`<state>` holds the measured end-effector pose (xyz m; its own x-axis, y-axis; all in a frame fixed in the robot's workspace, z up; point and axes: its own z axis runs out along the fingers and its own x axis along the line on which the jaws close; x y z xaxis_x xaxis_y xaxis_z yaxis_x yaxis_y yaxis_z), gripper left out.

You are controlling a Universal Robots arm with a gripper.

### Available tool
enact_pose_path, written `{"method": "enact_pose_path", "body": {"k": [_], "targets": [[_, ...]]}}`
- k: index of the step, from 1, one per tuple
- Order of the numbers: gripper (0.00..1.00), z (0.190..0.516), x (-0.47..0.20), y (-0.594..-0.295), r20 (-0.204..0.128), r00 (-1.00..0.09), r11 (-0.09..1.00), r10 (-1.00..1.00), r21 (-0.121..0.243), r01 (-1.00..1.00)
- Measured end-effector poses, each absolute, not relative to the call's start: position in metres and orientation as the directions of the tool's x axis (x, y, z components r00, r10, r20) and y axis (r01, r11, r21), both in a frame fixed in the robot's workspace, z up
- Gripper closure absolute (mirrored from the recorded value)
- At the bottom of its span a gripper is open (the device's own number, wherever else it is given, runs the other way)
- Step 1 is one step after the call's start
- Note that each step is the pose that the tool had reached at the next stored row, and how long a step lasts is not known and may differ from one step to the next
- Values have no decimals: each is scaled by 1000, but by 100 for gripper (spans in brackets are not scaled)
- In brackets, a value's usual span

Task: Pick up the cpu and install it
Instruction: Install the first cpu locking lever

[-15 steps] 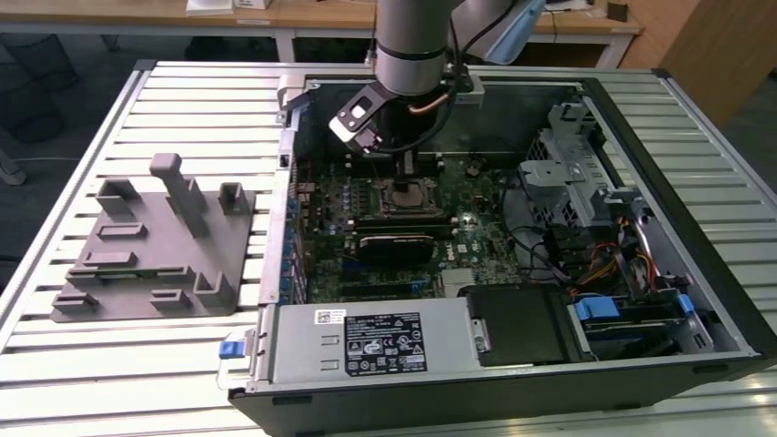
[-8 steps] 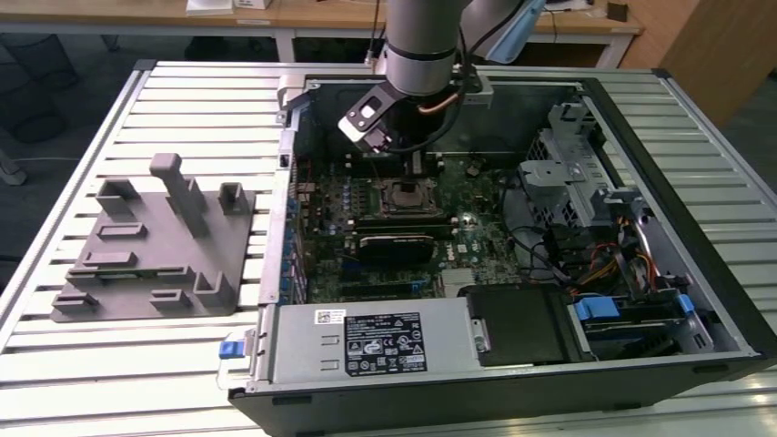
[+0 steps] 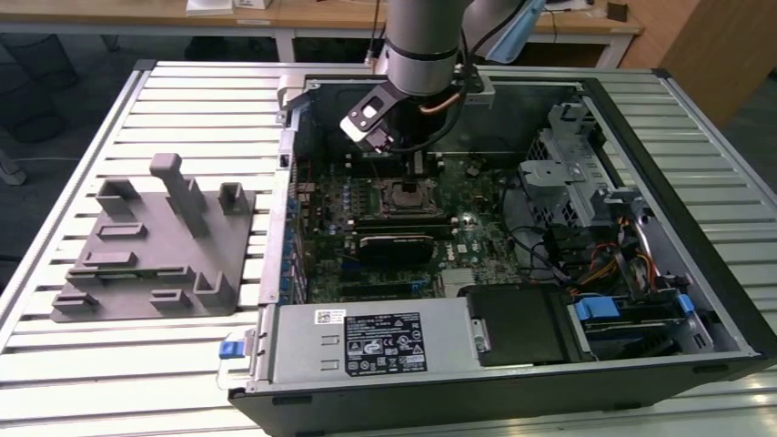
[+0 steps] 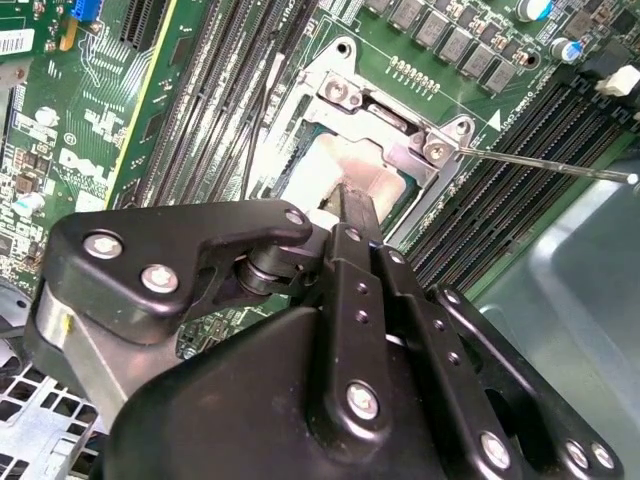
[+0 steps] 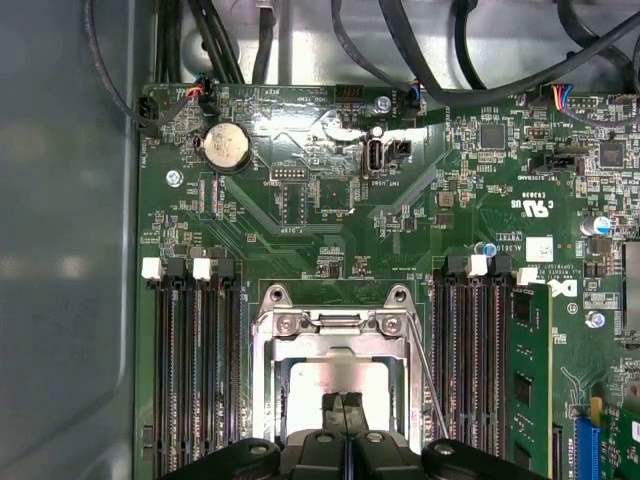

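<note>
Fingers (image 5: 334, 412) are closed together, nothing clamped. The cpu (image 5: 335, 375) is seen flat within the socket frame (image 5: 335, 322), directly beneath the fingertips; contact cannot be told.

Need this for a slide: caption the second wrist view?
Tool over the chip lying inside the metal socket frame on the motherboard.

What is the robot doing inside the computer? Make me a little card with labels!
place: open computer case on a slatted table
gripper: shut, right over the socket
cpu: silvery, lying flat inside the socket frame
touching: cannot tell whether the gripper touches the cpu
lever: thin wire sticking out beside the socket
fixture: grey, outside the case, on the exterior view's left
</note>
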<state>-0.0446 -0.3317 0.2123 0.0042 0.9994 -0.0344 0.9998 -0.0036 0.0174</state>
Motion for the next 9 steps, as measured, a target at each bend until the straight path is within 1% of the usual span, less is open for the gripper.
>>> {"method": "enact_pose_path", "body": {"k": [9], "targets": [[89, 217, -45, -332, -34, 4, -4, 999, 17, 1000]]}}
